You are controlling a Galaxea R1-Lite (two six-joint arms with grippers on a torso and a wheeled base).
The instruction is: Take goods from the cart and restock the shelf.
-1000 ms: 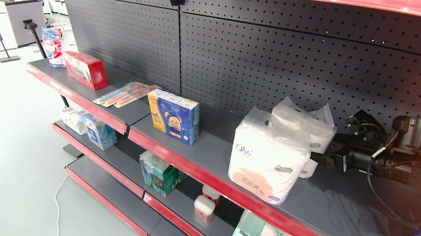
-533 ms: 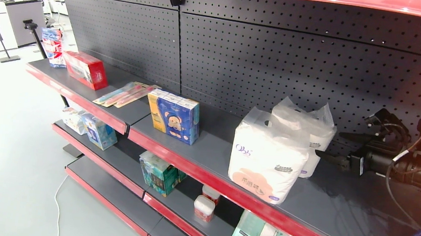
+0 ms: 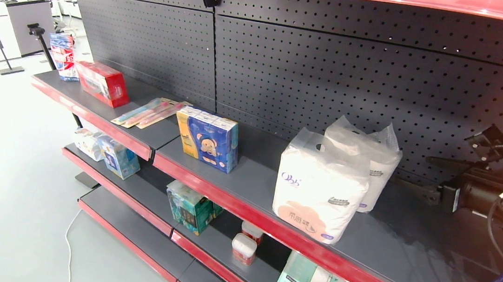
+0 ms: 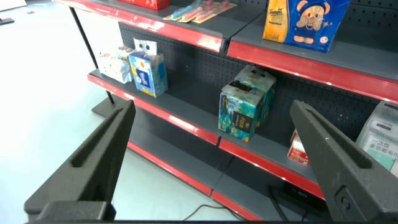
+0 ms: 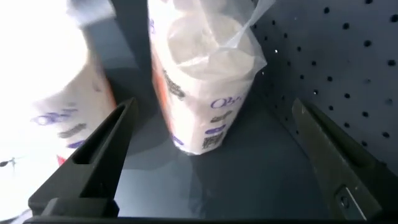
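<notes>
Tissue pack (image 3: 376,160) stands at the shelf's (image 3: 409,244) back edge. Right gripper (image 3: 414,171) sits near it, spread wide, holding nothing. Left gripper (image 4: 211,104) likewise gapes empty.

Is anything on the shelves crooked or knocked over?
Mostly tidy. The toothbrush packs lie flat and slanted across the shelf, and the green box one level down sits turned at an angle. Nothing looks spilled or torn.
</notes>
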